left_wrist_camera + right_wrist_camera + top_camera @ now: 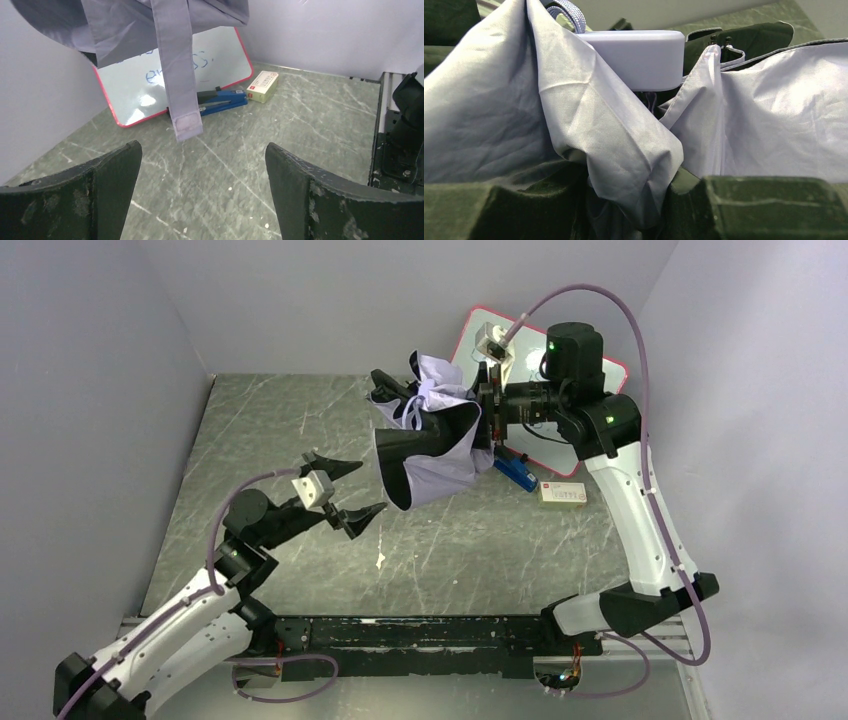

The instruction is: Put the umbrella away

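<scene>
Left gripper hovers over the table, jaws spread wide and nothing between them. Under and ahead of those jaws lies a bare stretch of scuffed green marble-patterned top. The grey side wall stands well off to their left, and the table's back edge meets the back wall far ahead.

Right gripper is up in the air with its jaws clamped on the umbrella. In the right wrist view the lavender cloth bunches straight down into the gap between the two dark fingers. The umbrella is half collapsed and off the table, reaching out ahead of the right jaws, with lavender skin and black lining sagging below them. Its pale handle sits just beyond the right jaws with its long side lying across the gap. The crumpled canopy hides the shaft line, so I can't call its true axis.

From the left wrist, the umbrella's lavender strap hangs straight down ahead of and above the left jaws, nearer the left finger, its fastening patch at the bottom end.

Behind the strap is a red-framed whiteboard leaning on the back wall, with blue handwriting, an "e" and "ss" legible and the rest covered. Past the strap lies a blue stapler, with a small cream box just to its right. The box carries a red label, the print too small to read.
</scene>
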